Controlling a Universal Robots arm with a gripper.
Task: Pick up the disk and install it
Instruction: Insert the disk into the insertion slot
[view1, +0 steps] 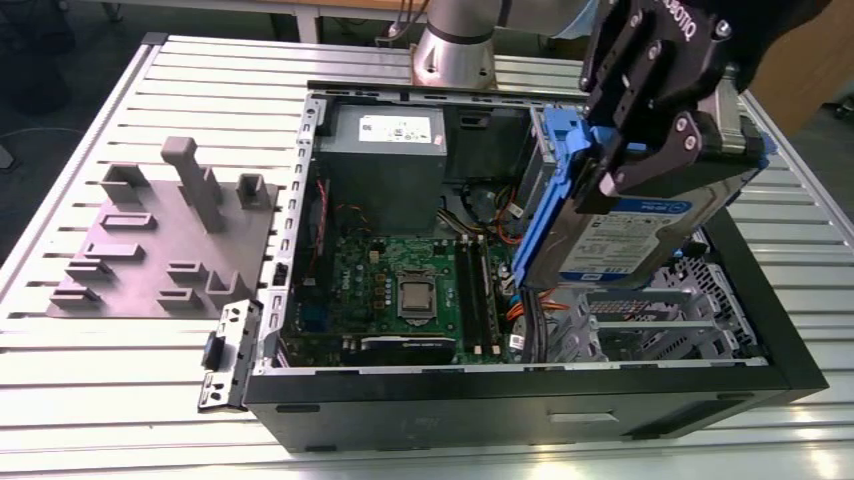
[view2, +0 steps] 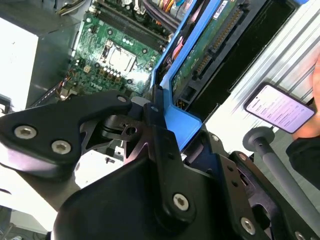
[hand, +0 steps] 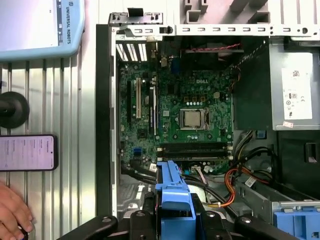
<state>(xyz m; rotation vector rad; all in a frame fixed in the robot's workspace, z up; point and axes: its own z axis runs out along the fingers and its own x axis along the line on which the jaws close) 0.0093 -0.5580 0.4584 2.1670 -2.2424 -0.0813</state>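
Disk (view1: 641, 235), a flat silver-metal hard drive with a white-and-blue label framed by a blue plastic carrier, hangs above the open black computer case (view1: 534, 400), clamped at its upper end between the black gripper (view1: 641, 150) fingers; the jaws are closed on the blue carrier's edges, as both wrist views show (hand: 172, 200); in the second wrist view the drive's green circuit-board underside (view2: 210, 45) faces the camera. Its long axis runs steeply, tilted from upright, with the lower end pointing down into the case on the exterior view's right, over the grey metal drive bay (view1: 654, 335); the label faces outward toward the exterior camera.

The case lies on its side on a ribbed aluminium slat table (view1: 120, 390); inside it sit a green motherboard (view1: 400, 290) and a grey power supply box (view1: 387, 140). On the exterior view's left rests a grey plastic fixture plate (view1: 154, 245) with upright blocks; in the first wrist view a phone with a lit screen (hand: 27, 152) lies on the slats near a person's hand (hand: 12, 212).
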